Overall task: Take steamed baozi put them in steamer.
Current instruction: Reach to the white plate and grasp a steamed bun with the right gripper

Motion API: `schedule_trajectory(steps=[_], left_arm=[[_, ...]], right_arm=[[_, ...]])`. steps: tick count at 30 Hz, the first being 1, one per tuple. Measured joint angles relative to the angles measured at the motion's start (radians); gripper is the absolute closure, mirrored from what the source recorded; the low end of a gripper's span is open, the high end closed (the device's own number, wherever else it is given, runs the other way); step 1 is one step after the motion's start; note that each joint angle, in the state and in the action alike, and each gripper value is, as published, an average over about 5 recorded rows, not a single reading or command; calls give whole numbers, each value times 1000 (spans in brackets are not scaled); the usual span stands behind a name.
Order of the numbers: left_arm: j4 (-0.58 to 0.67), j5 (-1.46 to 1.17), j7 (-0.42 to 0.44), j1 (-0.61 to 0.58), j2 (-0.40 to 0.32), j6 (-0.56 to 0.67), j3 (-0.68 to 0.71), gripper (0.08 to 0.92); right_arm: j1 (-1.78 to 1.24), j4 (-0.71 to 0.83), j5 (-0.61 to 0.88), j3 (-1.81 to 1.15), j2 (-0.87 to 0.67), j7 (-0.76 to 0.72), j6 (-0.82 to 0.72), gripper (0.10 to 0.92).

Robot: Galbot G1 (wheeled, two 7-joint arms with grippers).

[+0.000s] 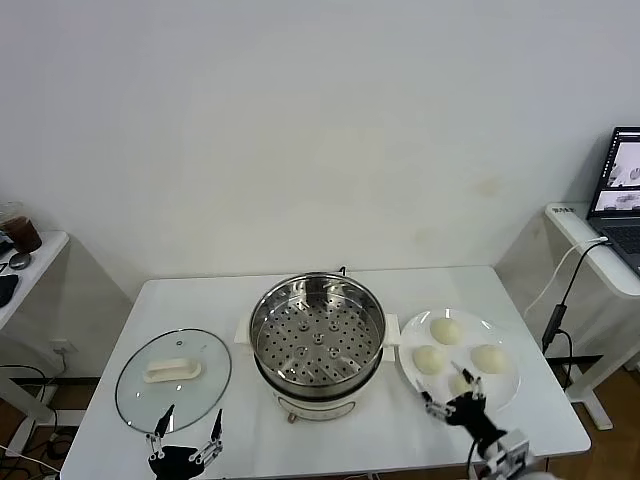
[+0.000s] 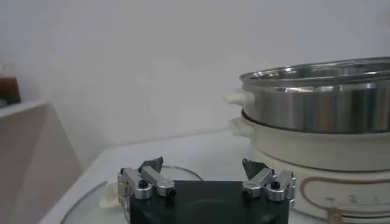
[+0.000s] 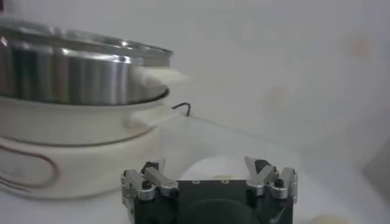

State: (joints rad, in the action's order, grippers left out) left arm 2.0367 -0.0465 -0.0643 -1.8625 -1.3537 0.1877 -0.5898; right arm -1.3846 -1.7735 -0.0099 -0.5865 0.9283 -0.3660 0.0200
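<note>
Head view: my right hand hangs wide open, empty, over the nearest steamed baozi. The steamer stands to its left. My left hand waits open, empty.

You have a steamer of shiny, mirror-bright steel, its tray punched with holes, sitting on a smooth white plastic base with a slight sheen. The lid is clear, glossy glass with a matt white handle. Your four buns look smooth, pale and matt, like soft dough, on a glossy white plate. The table is smooth, flat white. Both grippers show black plastic bodies with bare metal fittings: left gripper, right gripper.
</note>
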Motion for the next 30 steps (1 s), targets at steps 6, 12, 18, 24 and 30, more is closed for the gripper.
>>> schedule_trajectory(steps=[6, 12, 18, 24, 30], left_arm=[[-11, 16, -1, 6, -11, 15, -4, 177], [-13, 34, -4, 7, -19, 27, -9, 177], [-12, 51, -6, 8, -22, 30, -19, 177], [-23, 60, -7, 17, -24, 34, -30, 177], [-34, 62, -8, 27, -23, 39, -42, 177]], right_arm=[[166, 75, -135, 64, -132, -116, -8, 203], [425, 203, -291, 234, -219, -281, 19, 203], [713, 354, -375, 481, -240, -450, 59, 203], [958, 500, -395, 724, -211, -599, 62, 203], [1118, 614, -385, 914, -170, -704, 33, 203]])
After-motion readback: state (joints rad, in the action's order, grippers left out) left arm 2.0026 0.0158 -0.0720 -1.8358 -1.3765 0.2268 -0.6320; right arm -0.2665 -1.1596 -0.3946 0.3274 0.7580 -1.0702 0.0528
